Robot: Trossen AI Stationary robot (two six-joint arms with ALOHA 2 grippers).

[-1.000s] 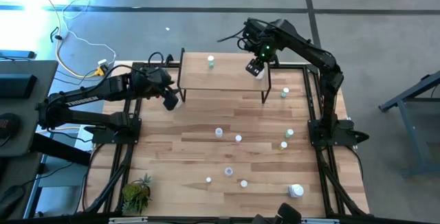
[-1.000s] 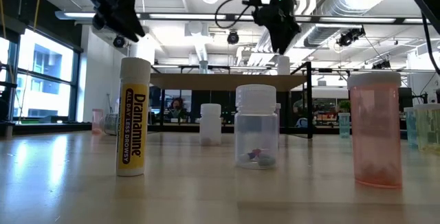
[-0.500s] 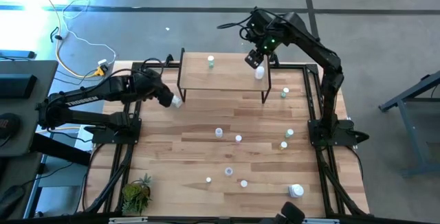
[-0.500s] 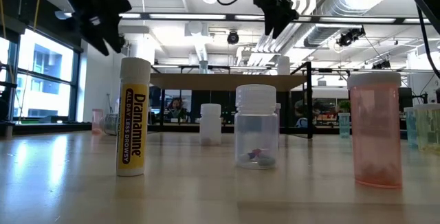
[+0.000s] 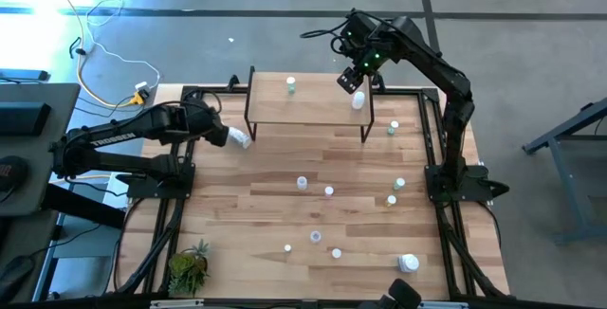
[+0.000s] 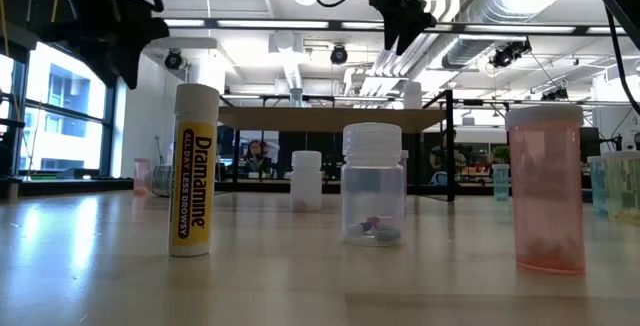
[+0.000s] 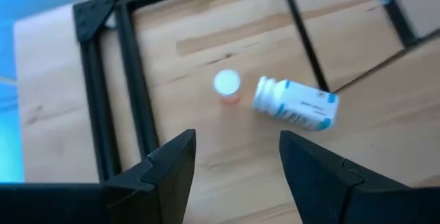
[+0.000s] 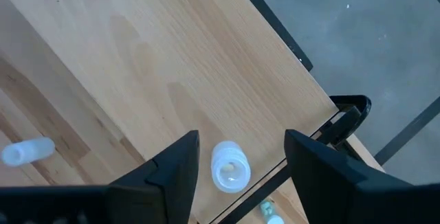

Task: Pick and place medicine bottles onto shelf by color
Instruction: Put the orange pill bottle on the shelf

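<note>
Two matte black jointed arms on black frame bases. The left arm (image 5: 114, 140) carries white lettering along its link; the right arm (image 5: 432, 63) shows a small green light and looping black cables near its wrist.

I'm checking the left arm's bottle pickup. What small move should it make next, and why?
Probably lower the left gripper toward the white bottle lying on its side on the table near the shelf. The jaws stand open and empty above it, so nothing is gripped yet. The right gripper hangs open over a white-capped bottle standing on the shelf.
</note>
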